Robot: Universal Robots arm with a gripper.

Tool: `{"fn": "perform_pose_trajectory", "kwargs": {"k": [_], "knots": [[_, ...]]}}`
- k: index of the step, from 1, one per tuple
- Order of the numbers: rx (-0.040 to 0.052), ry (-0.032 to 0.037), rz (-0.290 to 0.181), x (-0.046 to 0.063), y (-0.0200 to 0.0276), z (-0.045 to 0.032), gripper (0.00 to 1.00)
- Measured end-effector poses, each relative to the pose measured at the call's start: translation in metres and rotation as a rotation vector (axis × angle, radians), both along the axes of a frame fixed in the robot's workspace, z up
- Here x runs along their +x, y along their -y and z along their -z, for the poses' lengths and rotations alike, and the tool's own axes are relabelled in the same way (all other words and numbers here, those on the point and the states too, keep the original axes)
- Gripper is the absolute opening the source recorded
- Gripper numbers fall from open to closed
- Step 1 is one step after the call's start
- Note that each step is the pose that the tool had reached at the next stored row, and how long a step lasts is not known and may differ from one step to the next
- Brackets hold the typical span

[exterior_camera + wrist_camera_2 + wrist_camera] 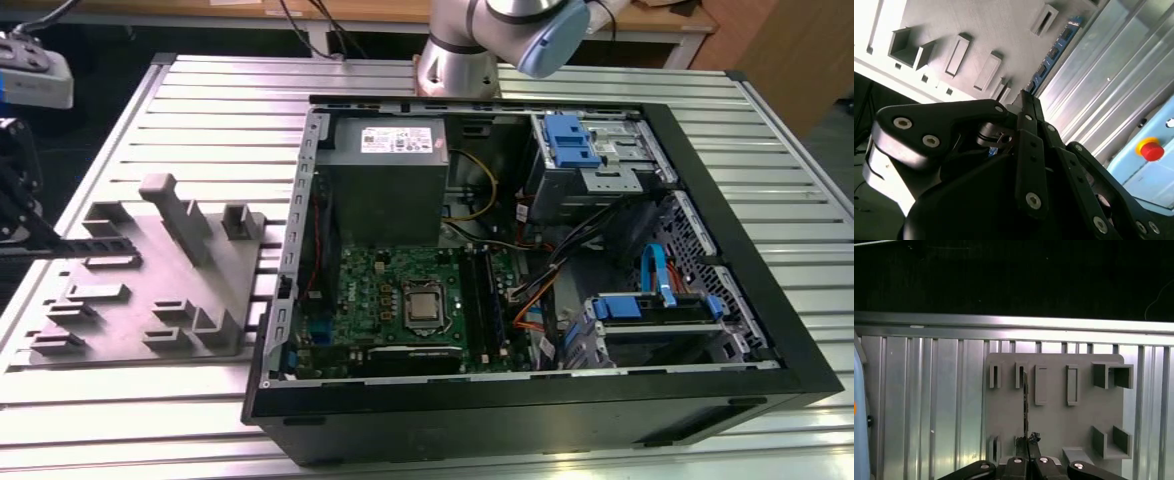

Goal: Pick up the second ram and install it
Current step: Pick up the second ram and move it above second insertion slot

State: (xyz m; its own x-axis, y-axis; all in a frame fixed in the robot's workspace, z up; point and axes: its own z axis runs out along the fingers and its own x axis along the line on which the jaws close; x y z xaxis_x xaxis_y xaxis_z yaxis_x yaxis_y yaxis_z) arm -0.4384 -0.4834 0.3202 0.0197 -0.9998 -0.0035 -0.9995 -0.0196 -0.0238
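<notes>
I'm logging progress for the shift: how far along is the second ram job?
Done: the gripper is shut on the second ram. In hand: that board sits edge-on over the grey fixture in the first wrist view, away from the open computer case. Left: it is not yet at the green motherboard, so it is not installed.

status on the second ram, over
gripper shut on second ram. ram edge-on over grey holder block, in line with a slot pair; lifted or seated, cannot tell. computer case open, stands apart.
</notes>
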Motion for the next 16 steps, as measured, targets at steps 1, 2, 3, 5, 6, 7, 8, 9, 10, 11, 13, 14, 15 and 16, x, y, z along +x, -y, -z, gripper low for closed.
{"fn": "perform_pose_trajectory", "kwargs": {"k": [1,2,3,5,6,7,8,9,10,11,13,14,15,16], "knots": [[0.0001,0.0003,0.000,0.000,0.0000,-0.0033,0.11],[0.0001,0.0004,0.000,0.000,0.0000,-0.0069,0.11],[0.0001,0.0005,0.000,0.000,0.0000,-0.0106,0.11],[0.0001,0.0005,0.000,0.000,0.0000,-0.0183,0.11],[0.0001,0.0005,0.000,0.000,0.0000,-0.0220,0.11],[0.0000,0.0010,0.000,0.000,0.0000,-0.0242,0.11],[0.0000,0.0018,0.000,0.000,-0.0001,-0.0263,0.11],[0.0002,0.0025,0.000,0.000,-0.0001,-0.0289,0.11],[0.0001,0.0028,0.000,0.000,-0.0002,-0.0319,0.11],[0.0000,0.0027,0.000,0.000,-0.0002,-0.0352,0.11],[0.0001,0.0028,0.000,0.000,-0.0002,-0.0419,0.11],[0.0001,0.0029,0.000,0.000,-0.0002,-0.0452,0.11],[-0.0002,0.0028,0.000,0.000,-0.0002,-0.0481,0.11],[-0.0005,0.0027,0.000,0.000,-0.0002,-0.0506,0.11]]}}
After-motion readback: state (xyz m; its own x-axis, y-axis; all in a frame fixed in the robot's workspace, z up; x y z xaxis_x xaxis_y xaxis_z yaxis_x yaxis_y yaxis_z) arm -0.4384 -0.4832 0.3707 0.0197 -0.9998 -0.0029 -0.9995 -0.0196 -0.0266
